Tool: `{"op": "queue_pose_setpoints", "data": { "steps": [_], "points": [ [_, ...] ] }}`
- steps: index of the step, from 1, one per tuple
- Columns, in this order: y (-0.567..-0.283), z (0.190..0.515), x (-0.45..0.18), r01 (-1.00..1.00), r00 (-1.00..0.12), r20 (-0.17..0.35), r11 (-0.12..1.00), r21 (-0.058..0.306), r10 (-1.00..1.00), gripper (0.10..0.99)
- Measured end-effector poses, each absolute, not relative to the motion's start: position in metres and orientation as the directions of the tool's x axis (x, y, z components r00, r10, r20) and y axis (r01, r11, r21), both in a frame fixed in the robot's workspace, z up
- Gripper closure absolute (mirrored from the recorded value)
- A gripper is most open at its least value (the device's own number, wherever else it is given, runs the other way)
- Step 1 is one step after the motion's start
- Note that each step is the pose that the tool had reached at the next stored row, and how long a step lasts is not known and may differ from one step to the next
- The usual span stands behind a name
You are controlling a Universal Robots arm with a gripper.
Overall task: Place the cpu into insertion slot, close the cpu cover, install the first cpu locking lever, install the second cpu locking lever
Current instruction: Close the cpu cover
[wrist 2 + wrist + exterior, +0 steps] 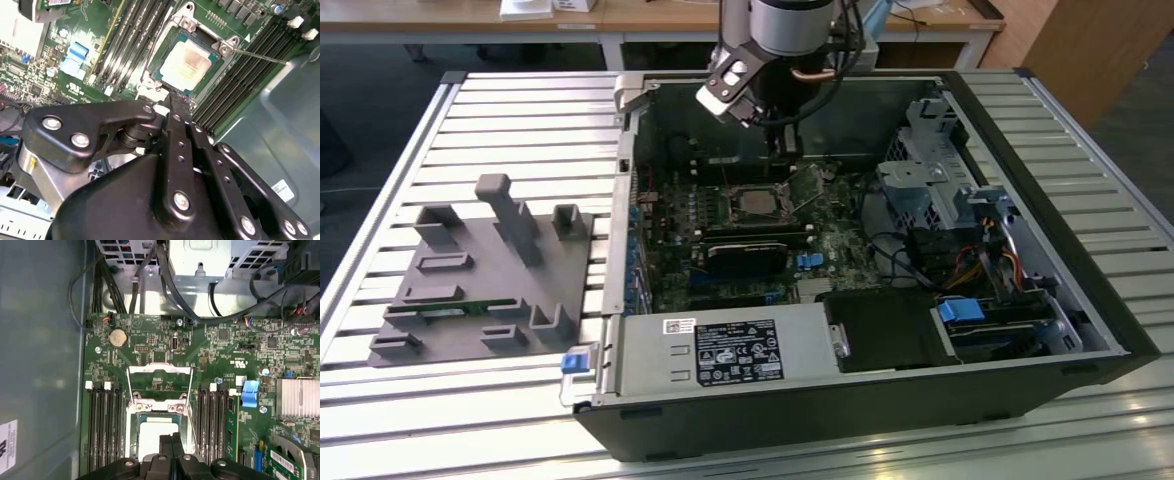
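Note:
The cpu (187, 62), a pale square chip, lies in the insertion slot (134, 412) on the green motherboard; it also shows in the exterior view (754, 205) and the first wrist view (157, 432). The cpu cover (160, 370), a silver frame with a large window, stands swung open off the socket's right side (809, 180) in the exterior view. Thin wire locking levers (191, 415) (260, 56) are released beside the socket. My gripper (783, 148) hangs inside the case just over the socket's edge, its black fingers (172, 125) pressed together, holding nothing (171, 440).
Black memory slots (105, 425) flank the socket on both sides. Cables (165, 280) and a metal drive cage (934, 190) crowd the case's right side in the exterior view. A power supply (720, 350) sits at the front. A grey fixture block (487, 280) lies on the slatted table.

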State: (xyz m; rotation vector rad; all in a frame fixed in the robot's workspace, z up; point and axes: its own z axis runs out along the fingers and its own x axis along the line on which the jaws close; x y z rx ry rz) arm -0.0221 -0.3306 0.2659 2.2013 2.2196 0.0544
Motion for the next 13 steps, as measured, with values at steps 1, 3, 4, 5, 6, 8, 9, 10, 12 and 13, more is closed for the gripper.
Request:
{"op": "queue_pose_setpoints", "data": {
  "steps": [1,3,4,5,6,8,9,10,12,13],
  "points": [
    [-0.331,0.267,-0.022,0.999,-0.009,0.014,0.008,0.034,1.0,0.969],
    [-0.331,0.268,-0.017,0.999,-0.008,0.014,0.008,0.031,1.0,0.969],
    [-0.331,0.268,-0.014,1.0,-0.008,0.014,0.008,0.029,1.0,0.969],
    [-0.331,0.268,-0.01,1.0,-0.008,0.014,0.008,0.026,1.0,0.969],
    [-0.331,0.268,-0.007,1.0,-0.008,0.014,0.008,0.024,1.0,0.969],
    [-0.331,0.268,-0.004,1.0,-0.009,0.014,0.008,0.023,1.0,0.969],
    [-0.331,0.268,-0.003,1.0,-0.009,0.014,0.008,0.023,1.0,0.969],
    [-0.331,0.27,-0.002,1.0,-0.009,0.014,0.008,0.023,1.0,0.969],
    [-0.33,0.274,-0.002,1.0,-0.009,0.014,0.008,0.022,1.0,0.969],
    [-0.33,0.276,-0.001,1.0,-0.009,0.014,0.008,0.022,1.0,0.969]
  ]
}}
